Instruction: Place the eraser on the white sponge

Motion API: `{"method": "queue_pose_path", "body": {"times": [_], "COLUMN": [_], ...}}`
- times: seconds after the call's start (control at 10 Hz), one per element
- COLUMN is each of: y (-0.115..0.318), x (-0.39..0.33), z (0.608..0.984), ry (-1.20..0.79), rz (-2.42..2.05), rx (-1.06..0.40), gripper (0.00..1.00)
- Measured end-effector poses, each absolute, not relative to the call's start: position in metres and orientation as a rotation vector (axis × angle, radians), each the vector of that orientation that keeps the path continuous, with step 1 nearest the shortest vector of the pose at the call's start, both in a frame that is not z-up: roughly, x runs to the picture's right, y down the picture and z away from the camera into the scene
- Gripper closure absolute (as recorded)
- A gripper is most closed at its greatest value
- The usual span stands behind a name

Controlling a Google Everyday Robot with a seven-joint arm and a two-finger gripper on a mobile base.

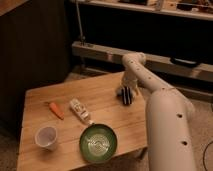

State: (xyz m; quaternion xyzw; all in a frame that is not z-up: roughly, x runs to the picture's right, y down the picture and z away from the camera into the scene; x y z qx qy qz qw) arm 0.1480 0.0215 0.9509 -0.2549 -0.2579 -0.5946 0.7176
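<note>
A white oblong object, which looks like the white sponge, lies slantwise on the wooden table near its middle. My gripper is dark and hangs low over the table's right part, to the right of the sponge and apart from it. I cannot make out the eraser as a separate thing; it may be hidden at the gripper. The white arm reaches in from the lower right.
An orange carrot lies left of the sponge. A clear plastic cup stands at the front left. A green bowl sits at the front edge. A dark wall and metal rails run behind the table.
</note>
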Motion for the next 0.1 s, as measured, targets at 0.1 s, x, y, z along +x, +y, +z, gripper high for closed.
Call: {"method": "queue_pose_path", "body": {"times": [0.1], "y": [0.0218], "x": [0.1482], "z": [0.9510], "ry": [-0.571], "rz": [-1.315], "rx": [-0.564], "gripper": [0.20]}}
